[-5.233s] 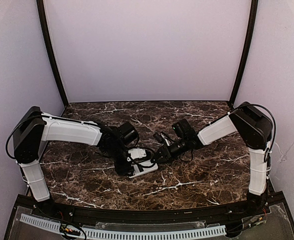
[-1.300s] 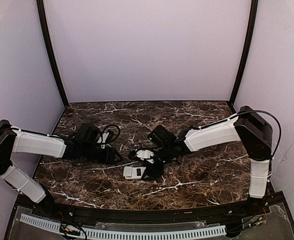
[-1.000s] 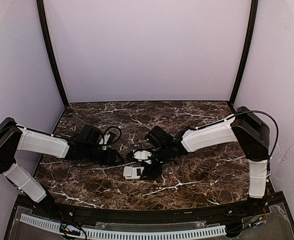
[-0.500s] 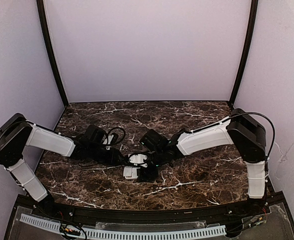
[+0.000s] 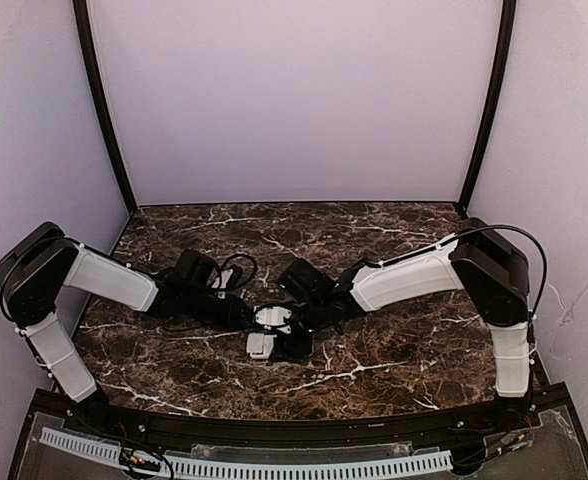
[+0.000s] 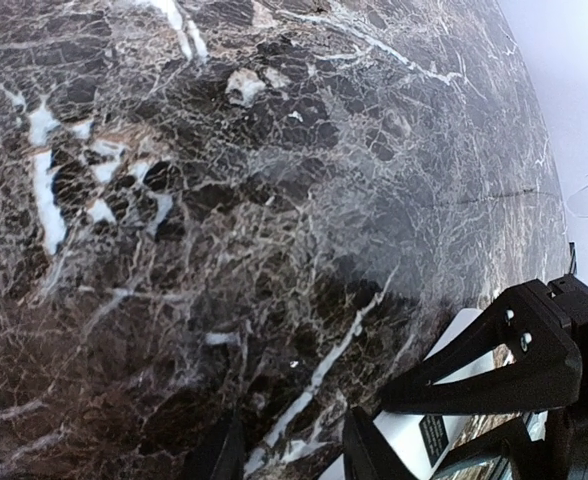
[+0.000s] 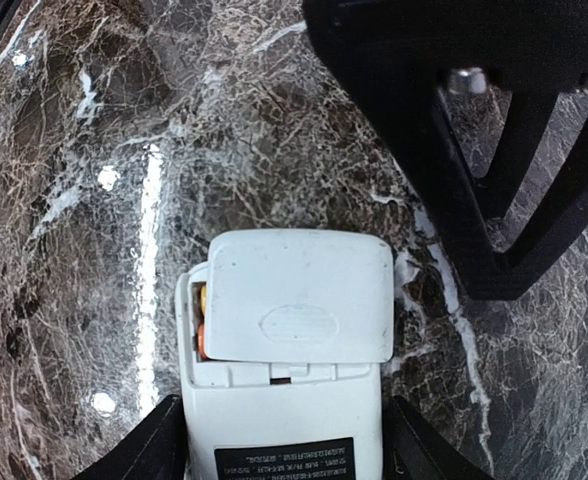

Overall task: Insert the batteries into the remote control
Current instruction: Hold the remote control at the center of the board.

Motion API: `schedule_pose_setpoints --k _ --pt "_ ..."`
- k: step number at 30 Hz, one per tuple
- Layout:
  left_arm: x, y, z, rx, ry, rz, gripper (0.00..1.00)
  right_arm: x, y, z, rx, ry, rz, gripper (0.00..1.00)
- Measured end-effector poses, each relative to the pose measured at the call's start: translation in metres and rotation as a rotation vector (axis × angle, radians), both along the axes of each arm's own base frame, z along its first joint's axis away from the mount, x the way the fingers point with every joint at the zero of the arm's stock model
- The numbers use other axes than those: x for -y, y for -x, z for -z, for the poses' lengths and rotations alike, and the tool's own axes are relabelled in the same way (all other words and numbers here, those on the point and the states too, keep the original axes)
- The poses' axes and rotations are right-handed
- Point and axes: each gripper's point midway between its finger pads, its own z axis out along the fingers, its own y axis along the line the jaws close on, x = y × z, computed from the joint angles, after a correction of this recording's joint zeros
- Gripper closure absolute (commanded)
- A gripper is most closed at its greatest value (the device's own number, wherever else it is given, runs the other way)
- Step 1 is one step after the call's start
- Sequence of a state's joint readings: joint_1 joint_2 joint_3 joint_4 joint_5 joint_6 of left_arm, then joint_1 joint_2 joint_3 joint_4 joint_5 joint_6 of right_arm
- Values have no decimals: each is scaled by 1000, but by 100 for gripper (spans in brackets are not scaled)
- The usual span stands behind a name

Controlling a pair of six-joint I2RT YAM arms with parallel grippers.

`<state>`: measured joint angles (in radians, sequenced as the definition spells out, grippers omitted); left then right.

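The white remote control (image 7: 279, 420) lies back-up on the marble table, also seen in the top view (image 5: 259, 346). A small white cover piece (image 7: 299, 298) lies askew over its battery recess. Orange batteries (image 7: 200, 322) show in the recess at the cover's left edge. My right gripper (image 7: 284, 448) straddles the remote with a finger against each long side, seen in the top view (image 5: 277, 344). My left gripper (image 6: 294, 455) is open and empty, low over the table just left of the remote (image 6: 442, 425), and its fingers (image 7: 494, 150) show beyond the cover.
The dark marble table (image 5: 394, 345) has purple walls behind and at both sides. The right gripper's black finger frame (image 6: 504, 365) fills the lower right of the left wrist view. Both arms meet at the table's middle.
My left arm has drawn back left, away from the remote. My right gripper has slid left and nearer, opening round the remote, which has shifted slightly left.
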<state>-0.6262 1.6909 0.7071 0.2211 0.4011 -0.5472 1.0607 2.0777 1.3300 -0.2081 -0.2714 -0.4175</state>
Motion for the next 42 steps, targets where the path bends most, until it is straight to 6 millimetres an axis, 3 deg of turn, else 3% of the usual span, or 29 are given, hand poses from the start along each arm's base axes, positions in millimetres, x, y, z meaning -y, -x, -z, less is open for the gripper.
schedule_pose_setpoints --k 28,42 --pt "2 2 4 -21 10 5 85 -1 -6 1 4 7 70 44" --pt "2 5 4 -23 12 21 89 -6 -11 1 10 5 96 44"
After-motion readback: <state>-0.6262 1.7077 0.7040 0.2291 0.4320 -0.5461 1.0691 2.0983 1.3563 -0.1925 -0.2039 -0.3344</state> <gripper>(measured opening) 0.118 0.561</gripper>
